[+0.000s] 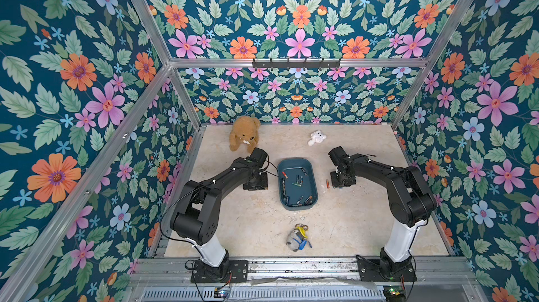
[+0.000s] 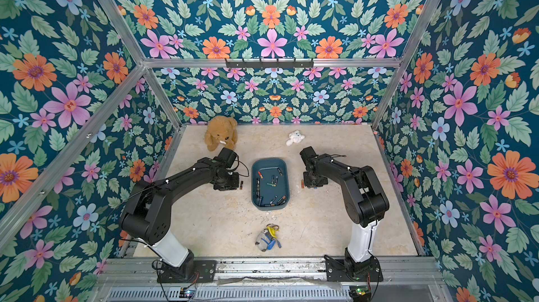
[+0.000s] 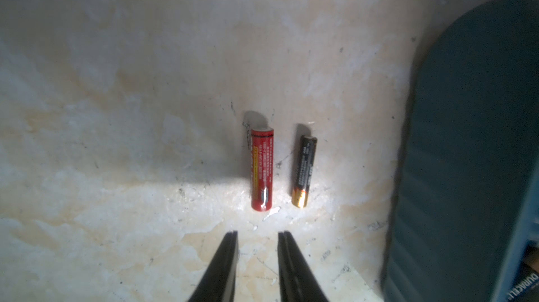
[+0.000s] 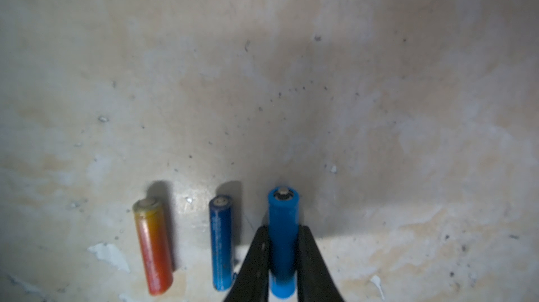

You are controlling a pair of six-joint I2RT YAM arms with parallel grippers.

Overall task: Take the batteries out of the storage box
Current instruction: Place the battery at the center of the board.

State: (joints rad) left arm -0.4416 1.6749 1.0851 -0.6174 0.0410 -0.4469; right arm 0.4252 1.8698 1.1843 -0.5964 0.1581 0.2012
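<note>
Pinched between the black fingers of the right gripper (image 4: 283, 229), a light-blue battery (image 4: 282, 245) ran alongside a dark-blue battery (image 4: 220, 242) and an orange battery (image 4: 153, 245) lying on the table (image 4: 379, 110). The left gripper (image 3: 258, 233), slightly spread and empty, pointed at a red battery (image 3: 262, 169) and a black battery (image 3: 304, 171) just outside the storage box (image 1: 293, 166), which sat between the arms with more batteries (image 1: 298, 181) scattered inside.
</note>
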